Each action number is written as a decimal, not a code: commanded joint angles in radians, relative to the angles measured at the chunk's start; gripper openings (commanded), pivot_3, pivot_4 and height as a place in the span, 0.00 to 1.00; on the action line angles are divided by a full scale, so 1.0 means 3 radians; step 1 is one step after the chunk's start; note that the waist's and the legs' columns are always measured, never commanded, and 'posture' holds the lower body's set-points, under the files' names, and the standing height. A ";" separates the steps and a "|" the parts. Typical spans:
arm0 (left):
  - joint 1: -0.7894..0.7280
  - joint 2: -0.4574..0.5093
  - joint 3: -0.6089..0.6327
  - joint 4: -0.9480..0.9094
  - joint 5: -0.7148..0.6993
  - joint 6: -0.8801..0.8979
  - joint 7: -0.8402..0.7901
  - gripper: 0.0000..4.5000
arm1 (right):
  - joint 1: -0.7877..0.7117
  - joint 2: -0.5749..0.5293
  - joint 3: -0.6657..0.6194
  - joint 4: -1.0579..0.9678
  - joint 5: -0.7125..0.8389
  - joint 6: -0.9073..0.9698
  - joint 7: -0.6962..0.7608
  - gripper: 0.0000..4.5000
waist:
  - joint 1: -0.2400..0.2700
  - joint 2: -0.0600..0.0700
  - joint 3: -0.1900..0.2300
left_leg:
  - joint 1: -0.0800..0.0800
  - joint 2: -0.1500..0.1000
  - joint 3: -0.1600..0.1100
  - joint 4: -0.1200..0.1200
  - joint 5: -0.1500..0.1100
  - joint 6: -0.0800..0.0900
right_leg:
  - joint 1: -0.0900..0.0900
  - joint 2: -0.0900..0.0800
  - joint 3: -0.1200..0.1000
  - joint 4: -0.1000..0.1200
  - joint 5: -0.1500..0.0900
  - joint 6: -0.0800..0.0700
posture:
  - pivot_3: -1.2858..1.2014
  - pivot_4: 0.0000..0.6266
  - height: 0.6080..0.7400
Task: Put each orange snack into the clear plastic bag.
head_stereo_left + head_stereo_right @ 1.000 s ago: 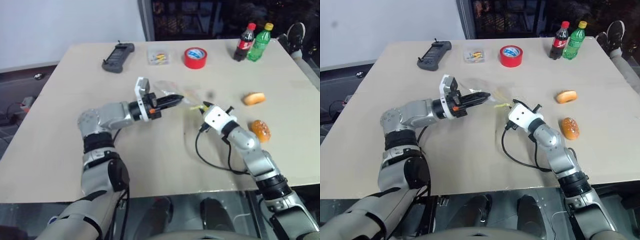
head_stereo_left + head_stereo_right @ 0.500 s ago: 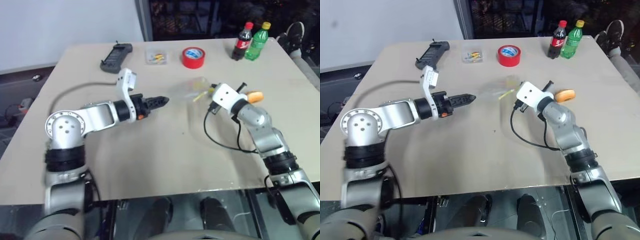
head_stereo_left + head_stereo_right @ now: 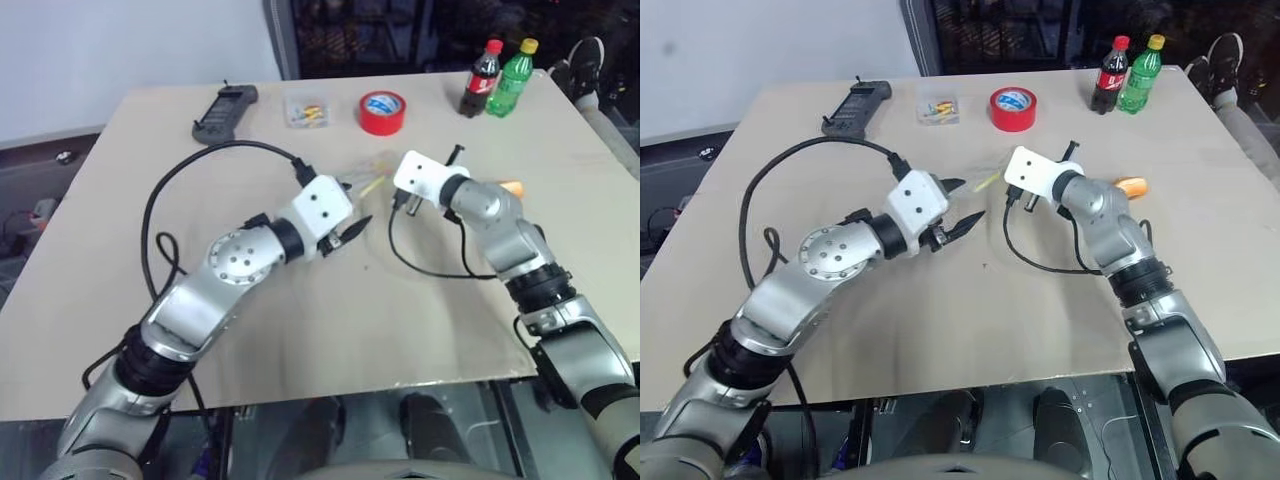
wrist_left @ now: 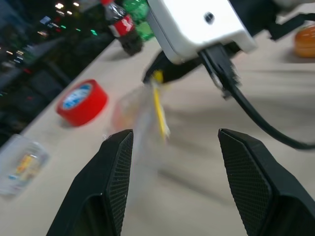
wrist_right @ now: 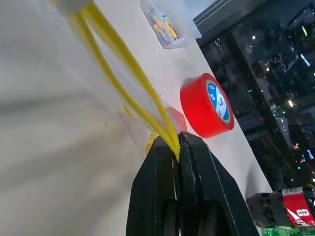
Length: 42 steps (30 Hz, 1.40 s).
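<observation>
My right gripper (image 5: 178,145) is shut on the yellow strip of the clear plastic bag (image 5: 113,73) and holds it up above the middle of the table. The crinkly bag (image 3: 365,172) hangs between my two grippers. Close in front of it, my left gripper (image 3: 962,200) stands open, its fingers (image 4: 110,196) spread apart with nothing between them, and the bag's yellow strip (image 4: 158,105) shows just beyond them. An orange snack (image 3: 1130,185) lies on the table behind my right forearm, partly hidden by it.
At the table's far edge stand a red tape roll (image 3: 383,112), a small clear box (image 3: 305,110), a black handset (image 3: 220,112), a cola bottle (image 3: 478,78) and a green bottle (image 3: 507,75). Black cables loop from both wrists (image 3: 200,160). A shoe (image 3: 585,60) shows at the far right corner.
My left gripper opened, turned in place and still points at the bag. My right gripper shut tighter and moved the bag a little to the left.
</observation>
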 commanded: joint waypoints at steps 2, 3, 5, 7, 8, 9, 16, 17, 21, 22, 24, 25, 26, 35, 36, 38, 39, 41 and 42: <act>-0.0157 -0.0153 0.0003 0.0063 0.0267 0.0117 0.0014 0.65 | -0.0090 0.0057 0.0009 -0.0139 -0.0044 0.0019 -0.0011 0.00 | -0.0007 0.0000 0.0000 | 0.0000 0.0000 -0.0001 0.0000 0.0000 0.0000 | 0.0000 0.0001 0.0000 0.0001 0.0000 0.0000 | 0.52 0.24 1.00; -0.0174 -0.0171 0.0001 0.0080 0.0307 0.0134 -0.0008 0.65 | -0.0084 0.0067 0.0008 -0.0151 -0.0050 0.0025 -0.0012 0.00 | -0.0011 0.0000 0.0000 | 0.0000 0.0000 -0.0001 0.0001 0.0000 0.0000 | 0.0000 0.0001 0.0000 0.0001 0.0000 0.0000 | 0.52 0.24 1.00; -0.0199 -0.0191 -0.0018 0.0118 0.0388 0.0155 -0.0054 0.65 | -0.0073 0.0090 0.0004 -0.0173 -0.0056 0.0038 -0.0015 0.00 | -0.0020 0.0000 0.0000 | 0.0000 0.0001 -0.0002 0.0001 0.0000 0.0000 | -0.0002 0.0002 0.0000 0.0002 0.0000 0.0000 | 0.52 0.24 1.00; -0.0231 -0.0246 -0.0036 0.0174 0.0455 0.0147 -0.0074 0.65 | -0.0052 0.0109 0.0005 -0.0208 -0.0063 0.0055 -0.0022 0.00 | -0.0020 0.0000 0.0000 | 0.0000 0.0002 -0.0003 0.0001 0.0000 0.0000 | -0.0002 0.0002 0.0002 0.0002 0.0000 0.0000 | 0.52 0.24 1.00; -0.0247 -0.0280 -0.0044 0.0204 0.0486 0.0142 -0.0082 0.65 | -0.0044 0.0115 0.0007 -0.0223 -0.0068 0.0063 -0.0025 0.00 | -0.0020 0.0000 0.0000 | 0.0000 0.0001 -0.0003 0.0001 0.0000 0.0000 | -0.0002 0.0002 0.0002 0.0002 0.0000 0.0000 | 0.52 0.24 1.00; -0.0266 -0.0310 -0.0061 0.0239 0.0523 0.0130 -0.0098 0.65 | -0.0033 0.0125 0.0006 -0.0243 -0.0070 0.0077 -0.0030 0.00 | -0.0019 0.0000 0.0000 | 0.0000 0.0001 -0.0004 0.0001 0.0000 0.0000 | -0.0002 0.0002 0.0002 0.0002 0.0000 0.0000 | 0.52 0.24 1.00; -0.0311 -0.0489 -0.0078 0.0369 0.0679 0.0128 -0.0224 0.39 | 0.0052 0.0161 -0.0005 -0.0407 -0.0094 0.0193 -0.0042 0.00 | -0.0019 0.0000 0.0000 | 0.0000 0.0002 -0.0006 0.0002 0.0000 0.0000 | -0.0003 0.0003 0.0002 0.0004 0.0000 0.0000 | 0.52 0.24 1.00; -0.0309 -0.0500 -0.0067 0.0382 0.0697 0.0125 -0.0239 0.28 | 0.0064 0.0158 -0.0006 -0.0429 -0.0100 0.0211 -0.0043 0.00 | -0.0020 0.0000 0.0000 | 0.0000 0.0002 -0.0005 0.0002 0.0000 0.0000 | -0.0003 0.0003 0.0002 0.0004 0.0000 0.0000 | 0.52 0.24 1.00; -0.0295 -0.0511 -0.0005 0.0416 0.0752 0.0067 -0.0295 0.03 | 0.0102 0.0158 -0.0005 -0.0497 -0.0120 0.0265 -0.0044 0.00 | -0.0023 0.0000 0.0000 | 0.0000 0.0002 -0.0005 0.0003 0.0000 0.0000 | -0.0003 0.0003 0.0002 0.0005 0.0000 0.0000 | 0.52 0.24 1.00; -0.0290 -0.0508 0.0021 0.0430 0.0764 0.0033 -0.0303 0.03 | 0.0115 0.0156 -0.0005 -0.0517 -0.0124 0.0281 -0.0044 0.00 | -0.0023 0.0000 0.0000 | 0.0000 0.0002 -0.0005 0.0003 0.0000 0.0000 | -0.0003 0.0003 0.0002 0.0005 0.0000 0.0000 | 0.52 0.24 1.00; -0.0254 -0.0488 0.0101 0.0500 0.0775 -0.0109 -0.0316 0.03 | 0.0159 0.0134 -0.0015 -0.0569 -0.0158 0.0332 -0.0067 0.00 | -0.0021 0.0000 0.0000 | 0.0000 0.0002 -0.0005 0.0003 0.0000 0.0000 | -0.0003 0.0003 0.0002 0.0006 0.0000 0.0000 | 0.52 0.24 1.00; -0.0216 -0.0463 0.0144 0.0580 0.0787 -0.0255 -0.0319 0.03 | 0.0190 0.0088 -0.0013 -0.0609 -0.0112 0.0362 0.0057 0.00 | -0.0021 0.0000 0.0000 | 0.0000 0.0002 -0.0006 0.0003 0.0000 0.0000 | -0.0003 0.0003 0.0002 0.0006 0.0000 0.0000 | 0.52 0.24 1.00; -0.0168 -0.0471 0.0210 0.0689 0.0774 -0.0539 -0.0306 0.03 | 0.0224 0.0028 -0.0006 -0.0663 -0.0103 0.0362 0.0142 0.00 | -0.0019 0.0000 0.0000 | 0.0000 0.0002 -0.0006 0.0004 0.0000 0.0000 | -0.0003 0.0003 0.0002 0.0006 0.0000 0.0000 | 0.52 0.24 1.00; 0.0101 -0.0540 0.0628 0.1894 0.0442 -0.2628 -0.0669 0.00 | 0.1023 0.0084 -0.0670 -0.2099 0.0510 0.1431 0.0357 0.59 | 0.0007 0.0001 -0.0001 | -0.0002 0.0003 -0.0007 0.0006 0.0000 0.0000 | -0.0005 0.0000 0.0003 0.0005 0.0001 0.0000 | 0.52 0.24 1.00; 0.0115 -0.0554 0.0659 0.1946 0.0343 -0.2663 -0.0784 0.00 | 0.1119 0.0136 -0.0792 -0.2339 0.0688 0.1670 0.0407 0.59 | 0.0013 0.0001 -0.0001 | -0.0003 0.0003 -0.0007 0.0006 0.0000 0.0000 | -0.0005 0.0000 0.0003 0.0005 0.0001 0.0000 | 0.52 0.24 1.00; 0.0136 -0.0572 0.0706 0.2002 0.0218 -0.2676 -0.0940 0.00 | 0.1216 0.0237 -0.0948 -0.2640 0.0937 0.2034 0.0424 0.37 | 0.0011 0.0001 -0.0001 | -0.0004 0.0002 -0.0007 0.0008 -0.0001 0.0002 | -0.0005 -0.0001 0.0003 0.0005 0.0001 0.0000 | 0.52 0.24 1.00; 0.0157 -0.0579 0.0731 0.2012 0.0157 -0.2709 -0.1013 0.00 | 0.1239 0.0322 -0.1010 -0.2740 0.1066 0.2209 0.0410 0.26 | 0.0006 0.0001 -0.0001 | -0.0004 0.0002 -0.0007 0.0009 -0.0002 0.0003 | -0.0005 -0.0001 0.0003 0.0005 0.0001 0.0001 | 0.52 0.24 1.00; 0.0199 -0.0579 0.0757 0.2012 0.0053 -0.2778 -0.1168 0.00 | 0.1242 0.0445 -0.1044 -0.2828 0.1217 0.2403 0.0345 0.04 | -0.0011 0.0003 -0.0002 | -0.0002 0.0002 -0.0006 0.0009 -0.0003 0.0005 | -0.0004 -0.0001 0.0003 0.0008 0.0001 0.0001 | 0.52 0.24 1.00; 0.0233 -0.0578 0.0775 0.2012 0.0013 -0.2793 -0.1217 0.00 | 0.1215 0.0550 -0.1051 -0.2820 0.1283 0.2478 0.0275 0.01 | -0.0021 0.0003 -0.0003 | 0.0000 0.0003 -0.0006 0.0009 -0.0007 0.0012 | -0.0003 0.0000 0.0003 0.0011 0.0001 0.0001 | 0.52 0.24 1.00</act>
